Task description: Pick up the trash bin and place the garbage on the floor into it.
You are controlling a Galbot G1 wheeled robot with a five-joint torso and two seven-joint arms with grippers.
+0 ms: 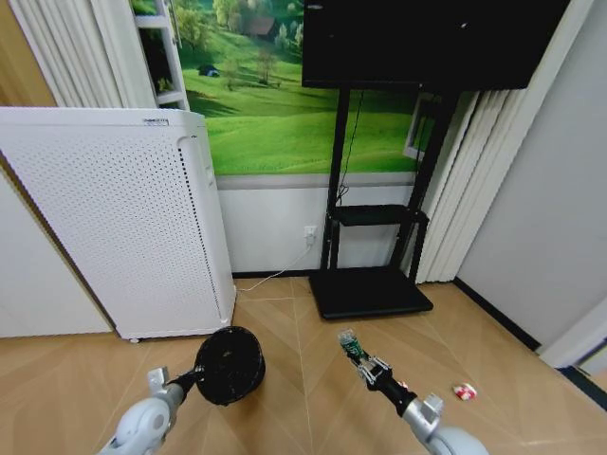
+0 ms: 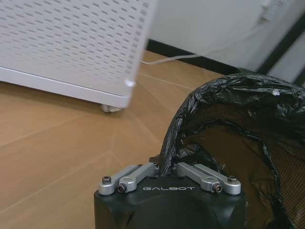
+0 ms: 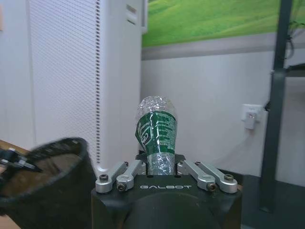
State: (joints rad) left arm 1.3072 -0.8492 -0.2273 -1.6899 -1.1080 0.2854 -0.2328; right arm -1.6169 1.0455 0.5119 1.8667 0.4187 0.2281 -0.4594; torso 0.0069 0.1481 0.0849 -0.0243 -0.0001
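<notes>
The trash bin (image 1: 230, 364), a small black round mesh basket lined with a black bag, hangs off the floor at lower centre-left. My left gripper (image 1: 186, 381) is shut on its rim; in the left wrist view my left gripper (image 2: 167, 168) pinches the bagged edge of the trash bin (image 2: 238, 138). My right gripper (image 1: 365, 364) is shut on a clear plastic bottle with a green label (image 1: 350, 345), held to the right of the bin. In the right wrist view the bottle (image 3: 156, 133) stands up from my right gripper (image 3: 159, 164), with the bin (image 3: 45, 183) close by. A red-and-white wrapper (image 1: 465, 391) lies on the floor at right.
A tall white perforated air purifier (image 1: 114, 218) stands against the wall at left, just behind the bin. A black TV stand (image 1: 372, 284) with a screen above is at centre back. A white cable (image 1: 275, 275) runs along the skirting. Wooden floor spreads in front.
</notes>
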